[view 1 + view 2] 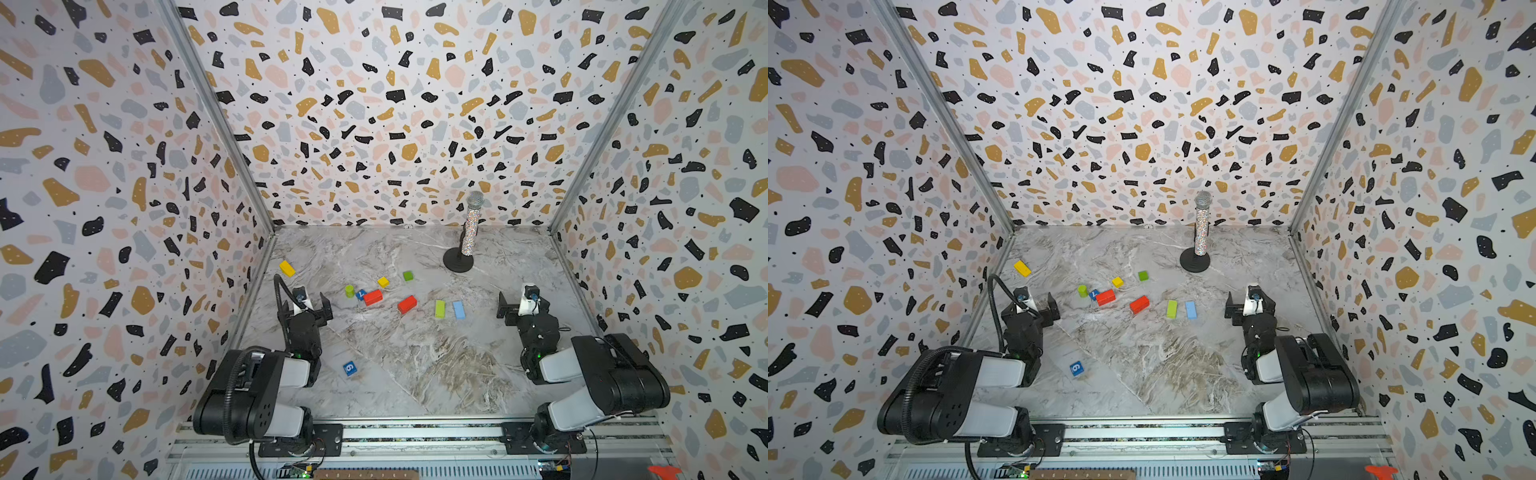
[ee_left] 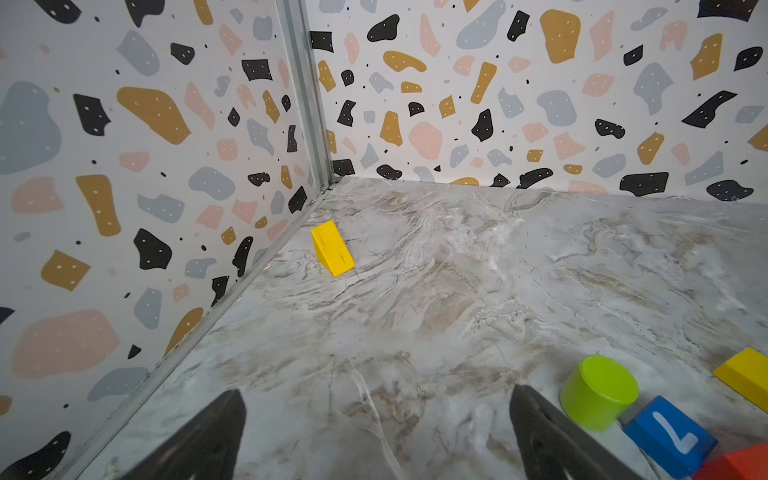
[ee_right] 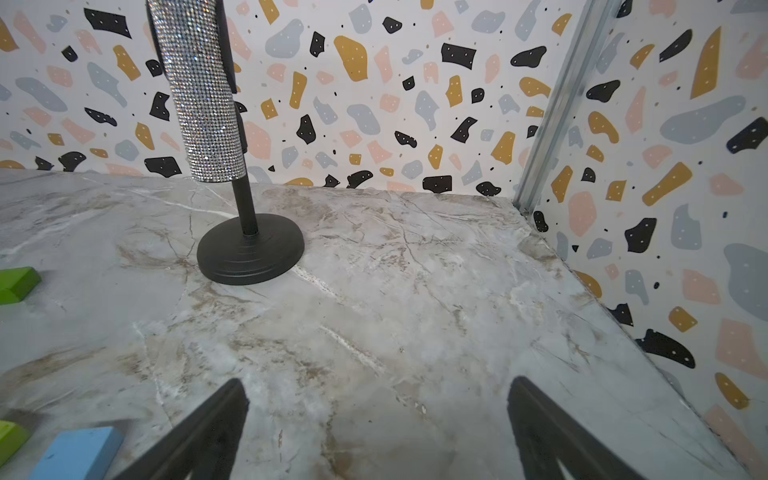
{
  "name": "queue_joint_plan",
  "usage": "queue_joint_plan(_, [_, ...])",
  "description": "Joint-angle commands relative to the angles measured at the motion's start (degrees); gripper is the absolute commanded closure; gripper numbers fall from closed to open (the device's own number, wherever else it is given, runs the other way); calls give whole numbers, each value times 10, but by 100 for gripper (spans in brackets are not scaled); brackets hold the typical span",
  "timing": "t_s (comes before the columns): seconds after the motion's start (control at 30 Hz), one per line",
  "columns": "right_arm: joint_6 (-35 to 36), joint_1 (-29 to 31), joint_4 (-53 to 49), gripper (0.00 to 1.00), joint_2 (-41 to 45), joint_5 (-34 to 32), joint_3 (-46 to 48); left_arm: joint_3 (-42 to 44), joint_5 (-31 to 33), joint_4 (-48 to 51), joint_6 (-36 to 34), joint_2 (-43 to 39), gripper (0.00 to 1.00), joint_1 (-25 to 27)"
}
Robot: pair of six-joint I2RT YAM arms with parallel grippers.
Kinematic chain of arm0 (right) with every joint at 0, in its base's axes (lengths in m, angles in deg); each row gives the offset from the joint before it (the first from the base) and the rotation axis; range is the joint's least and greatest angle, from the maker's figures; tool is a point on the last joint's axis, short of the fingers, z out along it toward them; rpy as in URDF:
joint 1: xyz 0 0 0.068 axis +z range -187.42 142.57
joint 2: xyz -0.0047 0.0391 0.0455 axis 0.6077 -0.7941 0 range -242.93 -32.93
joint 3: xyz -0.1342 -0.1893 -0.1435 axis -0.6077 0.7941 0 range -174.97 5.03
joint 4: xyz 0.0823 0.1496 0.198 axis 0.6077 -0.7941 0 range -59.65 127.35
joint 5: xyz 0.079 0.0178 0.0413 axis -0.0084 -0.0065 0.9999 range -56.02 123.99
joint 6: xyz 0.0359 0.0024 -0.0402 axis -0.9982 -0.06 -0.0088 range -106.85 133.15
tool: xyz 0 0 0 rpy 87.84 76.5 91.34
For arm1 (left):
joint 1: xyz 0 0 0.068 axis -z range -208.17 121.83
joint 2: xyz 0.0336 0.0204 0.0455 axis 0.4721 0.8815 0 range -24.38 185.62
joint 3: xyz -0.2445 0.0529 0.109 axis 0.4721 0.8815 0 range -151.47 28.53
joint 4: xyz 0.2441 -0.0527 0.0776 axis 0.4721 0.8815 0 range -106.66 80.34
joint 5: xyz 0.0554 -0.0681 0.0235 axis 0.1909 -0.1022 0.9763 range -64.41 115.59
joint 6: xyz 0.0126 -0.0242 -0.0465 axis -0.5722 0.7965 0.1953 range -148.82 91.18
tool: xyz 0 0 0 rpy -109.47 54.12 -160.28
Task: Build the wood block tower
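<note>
The wood blocks lie singly on the marble table (image 1: 415, 374), none stacked, and no tower is in view. In the middle are a green cylinder (image 1: 350, 291), a blue cube marked 7 (image 1: 360, 294), two red bricks (image 1: 372, 297) (image 1: 407, 304), a yellow cube (image 1: 383, 282), a green cube (image 1: 408, 275), a lime brick (image 1: 439, 308) and a light blue brick (image 1: 458, 310). A yellow brick (image 2: 332, 249) sits near the left wall. A blue cube marked 6 (image 1: 350, 368) lies nearer the front. My left gripper (image 1: 305, 308) (image 2: 376, 399) and right gripper (image 1: 525, 308) (image 3: 377, 386) hover open and empty.
A glittery microphone (image 1: 471, 230) on a round black base (image 3: 249, 249) stands at the back right. Patterned walls close in the table on three sides. The arms' mounting rail (image 1: 415, 432) runs along the front edge.
</note>
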Motion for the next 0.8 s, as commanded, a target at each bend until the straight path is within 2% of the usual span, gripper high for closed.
queue_joint_plan(0.0, [7,2,3,1,5,5,-6,-8,6,-25,0,-2,0,-1])
queue_joint_plan(0.77, [-5,-13,-6,1,5,25,-11,-8,6,-25,0,-2,0,-1])
